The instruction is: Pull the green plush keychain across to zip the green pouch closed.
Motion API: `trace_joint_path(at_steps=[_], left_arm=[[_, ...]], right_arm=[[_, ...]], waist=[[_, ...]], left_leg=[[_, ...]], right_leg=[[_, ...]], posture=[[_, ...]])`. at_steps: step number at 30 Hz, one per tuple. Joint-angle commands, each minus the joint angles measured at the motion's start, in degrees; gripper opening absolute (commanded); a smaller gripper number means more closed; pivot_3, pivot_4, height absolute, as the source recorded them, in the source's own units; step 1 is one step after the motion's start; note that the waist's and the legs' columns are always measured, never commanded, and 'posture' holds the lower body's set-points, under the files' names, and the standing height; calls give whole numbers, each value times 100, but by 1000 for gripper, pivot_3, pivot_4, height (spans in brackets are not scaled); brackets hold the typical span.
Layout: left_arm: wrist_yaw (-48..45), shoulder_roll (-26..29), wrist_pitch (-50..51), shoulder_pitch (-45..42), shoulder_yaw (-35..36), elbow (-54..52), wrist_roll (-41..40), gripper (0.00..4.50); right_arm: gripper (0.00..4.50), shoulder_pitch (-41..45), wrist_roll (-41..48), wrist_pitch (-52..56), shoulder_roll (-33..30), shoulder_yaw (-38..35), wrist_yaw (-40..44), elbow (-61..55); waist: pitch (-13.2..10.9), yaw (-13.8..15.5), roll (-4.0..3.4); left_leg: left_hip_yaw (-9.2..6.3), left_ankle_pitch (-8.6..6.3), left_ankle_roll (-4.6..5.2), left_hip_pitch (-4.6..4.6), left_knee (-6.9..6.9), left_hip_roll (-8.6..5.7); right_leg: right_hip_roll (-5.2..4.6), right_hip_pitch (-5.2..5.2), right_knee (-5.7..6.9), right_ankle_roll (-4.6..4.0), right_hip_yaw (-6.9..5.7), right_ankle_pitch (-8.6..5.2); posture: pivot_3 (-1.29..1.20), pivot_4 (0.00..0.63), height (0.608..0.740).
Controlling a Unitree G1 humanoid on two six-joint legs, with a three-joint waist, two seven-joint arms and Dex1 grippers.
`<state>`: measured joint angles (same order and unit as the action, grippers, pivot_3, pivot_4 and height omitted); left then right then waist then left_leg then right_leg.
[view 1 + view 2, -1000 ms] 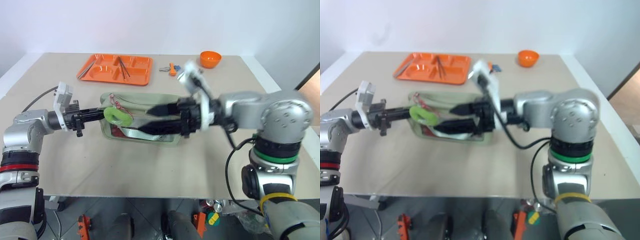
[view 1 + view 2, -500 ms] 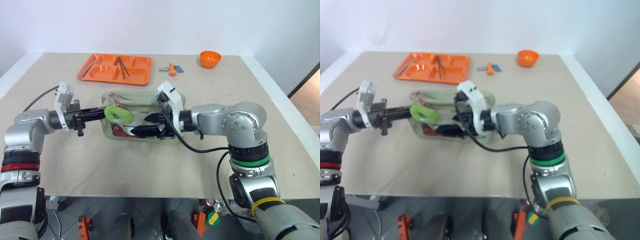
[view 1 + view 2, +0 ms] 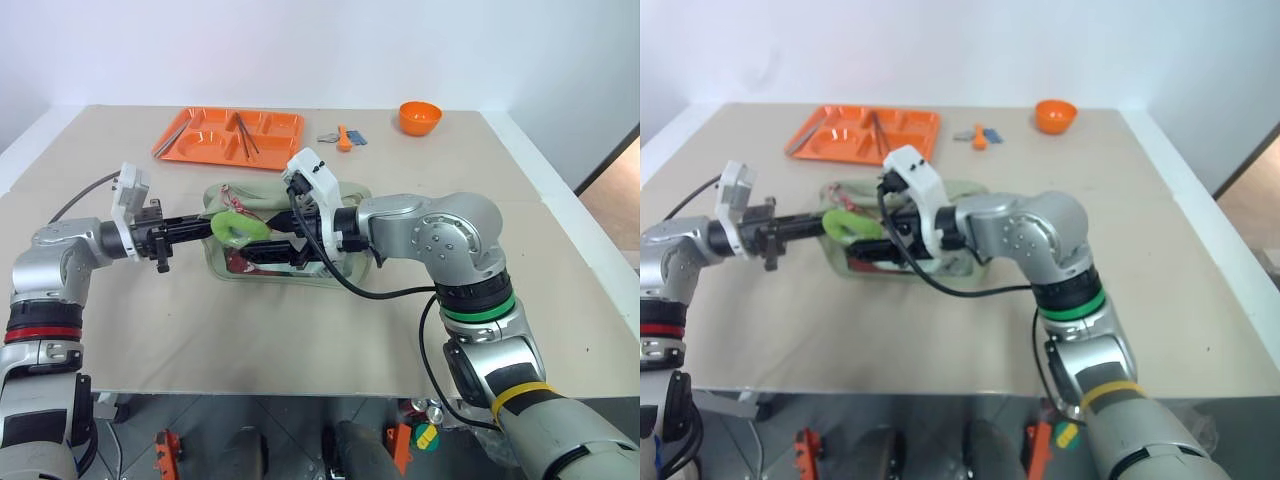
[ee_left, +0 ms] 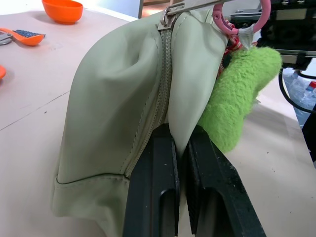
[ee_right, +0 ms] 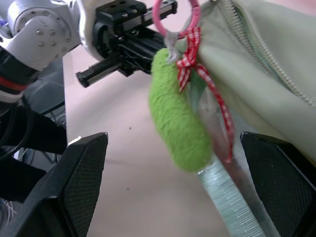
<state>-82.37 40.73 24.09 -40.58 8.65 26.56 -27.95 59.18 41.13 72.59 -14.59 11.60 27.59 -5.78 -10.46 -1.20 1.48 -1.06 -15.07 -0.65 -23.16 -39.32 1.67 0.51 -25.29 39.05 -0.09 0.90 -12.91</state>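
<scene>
Lime-green plush keychain point(image 5: 178, 118) hangs from its pink ring at the held end of the green pouch point(image 4: 123, 98), straight ahead of the right gripper point(image 3: 262, 248), between its spread fingers. Left gripper point(image 4: 180, 163) is clamped on that pouch end. Zipper's long axis runs from there back toward the right arm, the nearer one, so the pull likely goes that way.

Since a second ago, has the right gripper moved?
Yes. The right gripper has slid leftward along the green pouch, closing on the green plush keychain, jaws open.

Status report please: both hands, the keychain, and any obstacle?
Left hand shut on pale green fabric pouch. Right hand open around fuzzy lime-green plush keychain, not gripping. No obstacle seen.
</scene>
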Motion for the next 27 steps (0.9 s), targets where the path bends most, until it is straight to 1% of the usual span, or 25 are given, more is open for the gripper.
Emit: trace_joint_path(at_steps=[1, 2, 4, 12, 13, 18, 21, 23, 27], left_arm=[[1, -16, -21, -47, -25, -62, -16, 0], [4, -13, -22, -43, -20, -65, -18, 0], [9, -5, -29, -31, -13, -67, -21, 0], [40, 9, -1, 23, 9, -129, -49, 0], [41, 8, -3, 23, 9, -127, -49, 0], [39, -3, -15, 20, 7, -112, -49, 0], [35, -26, -37, 6, -4, -78, -39, 0], [28, -50, -61, -15, -16, -35, -26, 0], [6, -104, -109, -50, -33, 40, 7, 0]], right_arm=[[3924, 233, -166, -253, 75, -36, 128, 58], [3678, 239, -212, -287, 82, -28, 155, 79], [3027, 235, -303, -350, 92, -4, 215, 117], [245, 214, -507, -477, 133, -6, 390, 204], [7, 215, -524, -483, 134, -6, 410, 210], [7, 308, -555, -432, 102, -74, 512, 235], [7, 571, -387, -188, 106, -306, 556, 256], [7, 849, -189, 103, 189, -623, 505, 386], [7, 1551, 214, 794, 539, -1508, 186, 817]], waist=[[0, 0, 0], [0, 0, 0], [0, 0, 0], [0, -1, 0], [0, -1, 0], [0, -1, 0], [-1, -1, -1], [-1, 0, -2], [-2, -5, -2]], left_leg=[[-1, 0, 0, 0, 0, 0], [-2, 0, 0, 0, 0, 1], [-3, 0, 0, 0, 0, 2], [-2, 0, 0, 0, 1, 1], [-2, 0, 0, 0, 1, 2], [-1, 0, 0, 0, 1, 1], [-2, 0, 0, 0, 1, 1], [-3, 0, 0, -1, 1, 2], [-1, 0, 0, -2, 6, 3]], right_leg=[[1, 0, 0, 0, 0, 0], [1, 0, 0, -1, -1, 0], [2, 0, 0, -1, -2, 0], [1, 0, 0, -1, -1, 0], [2, 0, 0, -1, -2, 0], [1, 0, 0, -1, -1, 0], [1, -1, 0, -1, -1, 0], [1, -2, 0, -1, -3, 0], [2, -5, -1, -14, -1, 7]], posture=[[0, 150, 740], [0, 150, 740], [0, 150, 740], [0, 150, 740], [0, 150, 740], [0, 150, 740], [0, 150, 740], [0, 150, 740], [0, 150, 740]])
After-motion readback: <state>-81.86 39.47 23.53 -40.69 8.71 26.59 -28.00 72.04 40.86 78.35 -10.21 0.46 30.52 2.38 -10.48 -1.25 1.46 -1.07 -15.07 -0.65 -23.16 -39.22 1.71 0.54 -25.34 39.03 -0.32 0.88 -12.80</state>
